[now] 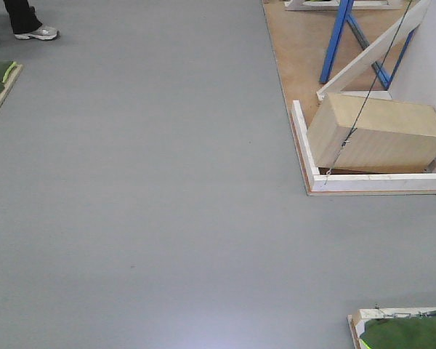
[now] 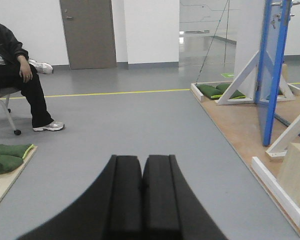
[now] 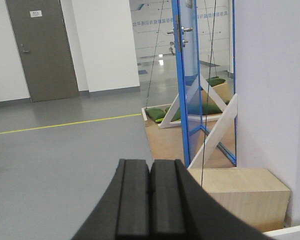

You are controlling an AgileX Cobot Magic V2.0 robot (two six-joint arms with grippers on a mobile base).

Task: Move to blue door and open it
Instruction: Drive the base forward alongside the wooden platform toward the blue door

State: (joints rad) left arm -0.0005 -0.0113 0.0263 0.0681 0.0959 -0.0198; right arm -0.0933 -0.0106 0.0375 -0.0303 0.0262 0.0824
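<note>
Where the blue door [image 3: 190,75] stands: upright on a plywood platform [image 1: 298,43], flanked by white slanted braces [image 3: 217,125], with the silver lever handle [image 3: 182,30] high on its edge.
Door relative to right gripper [image 3: 150,167]: ahead and to the right, well apart, beyond a wooden box [image 3: 240,192].
Door relative to left gripper [image 2: 142,160]: far to the right, well apart, seen nearly edge-on.
Right gripper state: fingers pressed together.
Left gripper state: fingers pressed together.
Surroundings: grey floor [image 1: 145,182]; seated person [image 2: 20,75] at the left.
</note>
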